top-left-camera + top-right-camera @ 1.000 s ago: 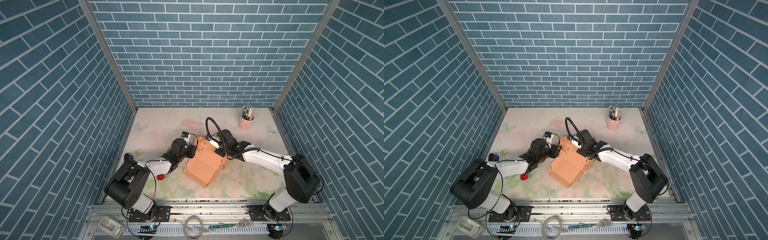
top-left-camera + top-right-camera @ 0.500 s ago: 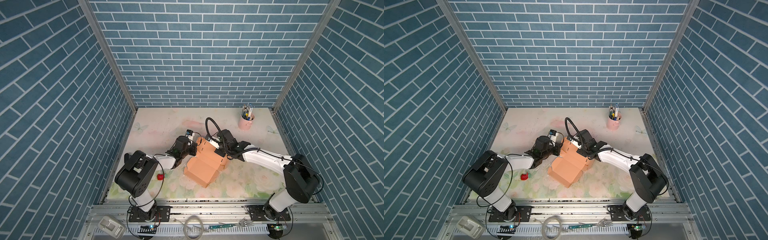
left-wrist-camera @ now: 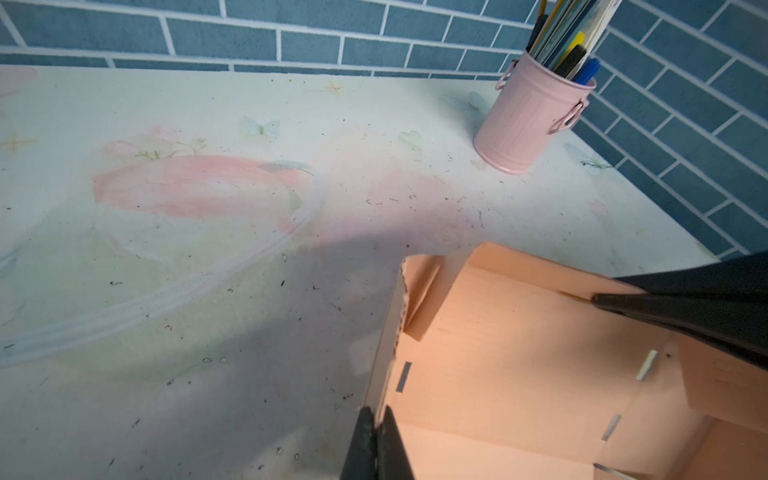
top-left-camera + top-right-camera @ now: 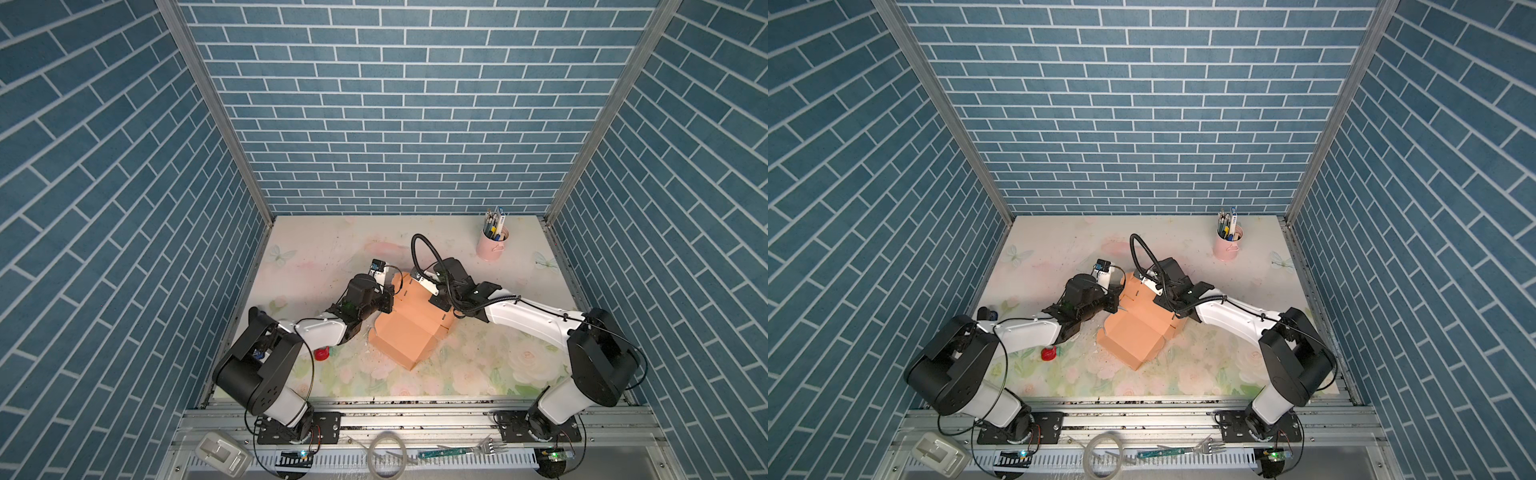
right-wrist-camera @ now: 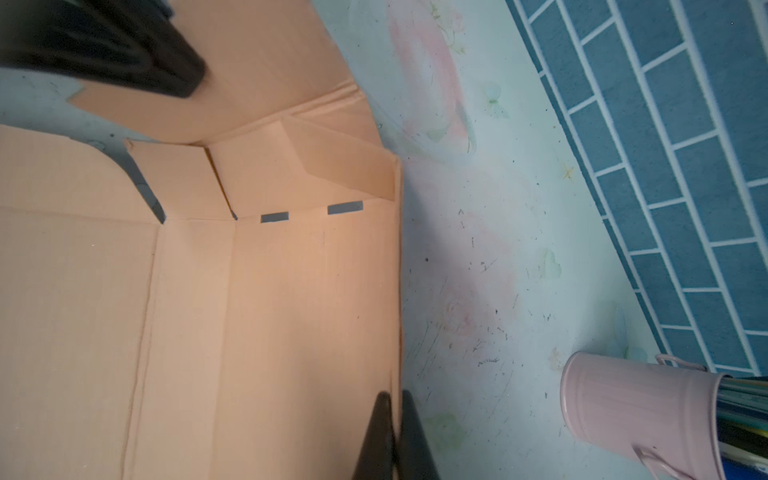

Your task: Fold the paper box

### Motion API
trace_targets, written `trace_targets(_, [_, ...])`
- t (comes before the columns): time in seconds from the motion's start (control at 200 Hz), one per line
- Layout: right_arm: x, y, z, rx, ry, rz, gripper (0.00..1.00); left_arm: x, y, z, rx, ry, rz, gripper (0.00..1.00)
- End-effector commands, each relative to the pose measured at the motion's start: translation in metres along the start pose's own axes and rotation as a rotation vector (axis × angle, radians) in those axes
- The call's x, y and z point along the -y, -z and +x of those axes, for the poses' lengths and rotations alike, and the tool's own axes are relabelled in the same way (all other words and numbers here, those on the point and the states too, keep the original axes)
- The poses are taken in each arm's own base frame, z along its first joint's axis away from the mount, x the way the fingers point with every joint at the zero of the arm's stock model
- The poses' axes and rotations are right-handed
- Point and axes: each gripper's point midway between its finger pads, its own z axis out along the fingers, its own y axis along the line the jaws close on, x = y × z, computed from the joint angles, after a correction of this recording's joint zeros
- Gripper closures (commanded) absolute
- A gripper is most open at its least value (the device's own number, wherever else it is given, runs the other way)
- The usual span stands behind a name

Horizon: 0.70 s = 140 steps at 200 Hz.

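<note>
Paper box (image 4: 405,332), peach, half-folded, left gripper (image 3: 376,415) and right gripper (image 5: 395,399) clamping its walls

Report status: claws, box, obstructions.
Left claw shut on box edge. Right claw shut on another edge. Box part-folded, panels raised. Cup far off, not in the way.

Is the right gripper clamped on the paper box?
Yes, in the right wrist view the right gripper is closed on an upright wall edge of the paper box.
</note>
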Motion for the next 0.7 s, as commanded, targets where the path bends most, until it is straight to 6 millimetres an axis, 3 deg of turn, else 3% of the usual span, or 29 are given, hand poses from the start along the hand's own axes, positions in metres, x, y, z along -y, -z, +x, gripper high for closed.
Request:
trace_targets(0.0, [0.004,0.001,-0.002,-0.013,0.065,0.023,0.95,0.002,0.010,-0.010,0.036,0.016,-0.002,1.00])
trace_targets(0.32, [0.008,0.010,-0.001,0.005,0.087,0.083,0.94,0.020,0.032,-0.003,0.070,0.000,0.026,1.00])
trace_targets(0.695, [0.000,0.022,-0.004,0.011,0.235,0.211,0.94,0.016,0.056,0.023,0.185,-0.047,-0.021,1.00])
